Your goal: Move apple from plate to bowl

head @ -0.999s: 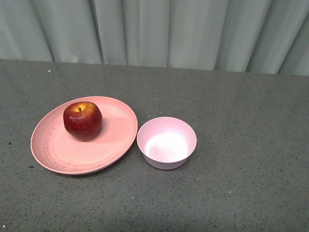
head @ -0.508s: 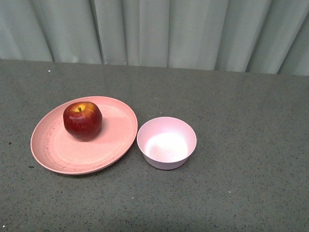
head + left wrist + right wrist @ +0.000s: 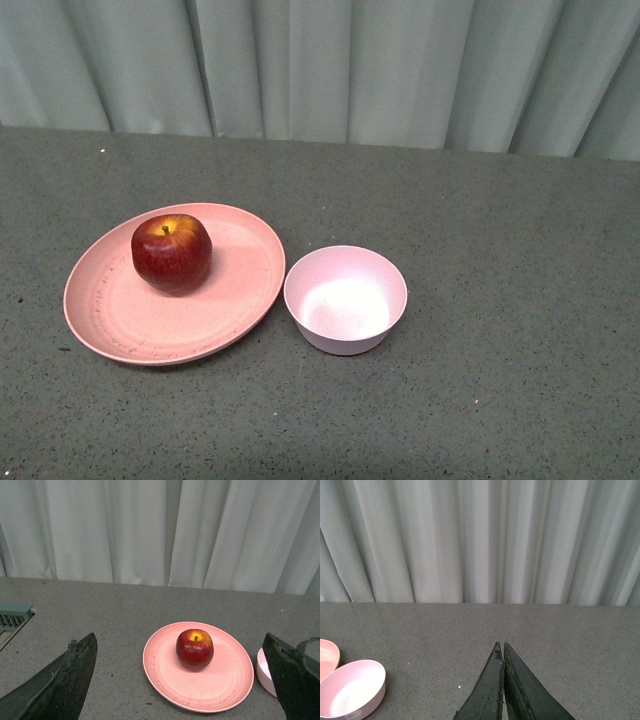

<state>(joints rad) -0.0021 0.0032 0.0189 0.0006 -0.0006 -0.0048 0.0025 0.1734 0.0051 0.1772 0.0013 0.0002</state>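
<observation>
Nothing of the task is done yet. The apple sits upright on the plate, toward its far left part, stem up. The bowl stands empty just right of the plate, their rims almost touching, on the grey desk in front of a pale curtain.

Neither arm shows in the front view. In the left wrist view the left gripper hangs well back from the plate, its jaws spread wide with nothing between them, and the apple is framed in the gap. In the right wrist view the right gripper has its jaws pressed together on nothing and points at bare desk beside the bowl.

All steps are left: reach, grasp, lift, carry across the two rims, and release into the bowl. The left arm looks the better placed for it.
</observation>
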